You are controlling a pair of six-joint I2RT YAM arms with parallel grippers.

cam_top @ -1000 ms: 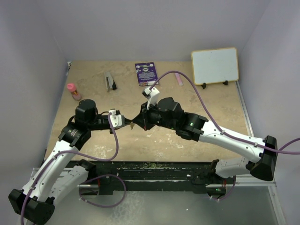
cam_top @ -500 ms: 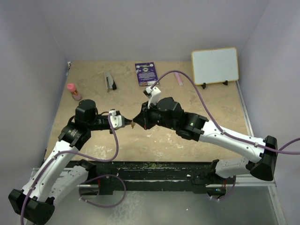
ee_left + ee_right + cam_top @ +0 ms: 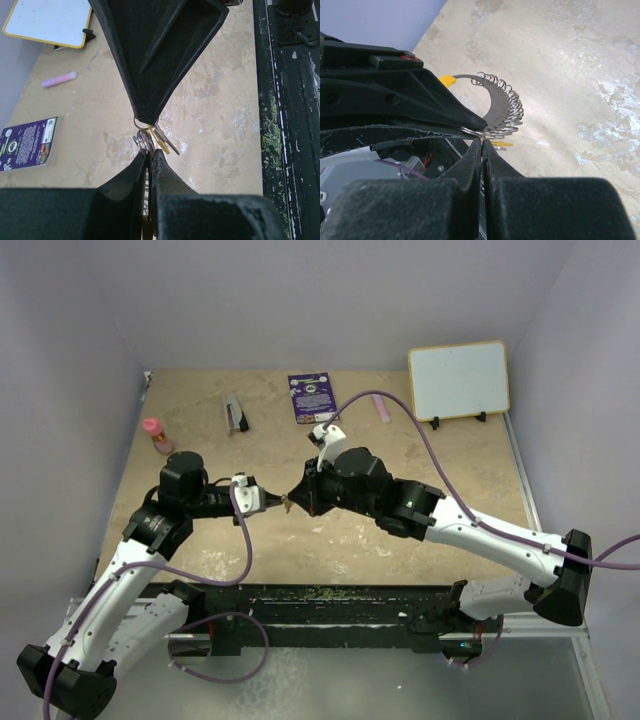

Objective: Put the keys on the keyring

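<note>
- the left claw (image 3: 150, 153) is pinched almost fully shut. silvery loops of the keyring (image 3: 504, 107) come out from between its tips, so it has hold of the keyring.
- the right claw (image 3: 483, 143) is pressed fully shut, tip to tip against the left claw. its tips sit right at the keyring's wire, but what exactly it pinches i cannot tell.
- the two claws meet point to point over the table (image 3: 450, 470), the left one reaching in from the left and the right one from the right.
- from the left claw's tip the keyring curves away as a coiled, spring-like arc, with a small yellow piece at its far end.
- the keys (image 3: 164, 141), one yellow and one silvery, stick out just beside the meeting tips, on the side toward the near edge of the table. whether they are threaded on the keyring is too small to tell.
- beyond the left claw, toward the back wall, a grey-and-black tool (image 3: 236, 413) lies on the table. well out to that claw's left stands a small pink bottle (image 3: 156, 434).
- beyond the right claw a purple card (image 3: 312, 397) lies flat, with a pink stick (image 3: 382, 412) near it on the right.
- farthest from the claws, in the back right corner, a yellow-framed whiteboard (image 3: 458, 380) stands propped up.
</note>
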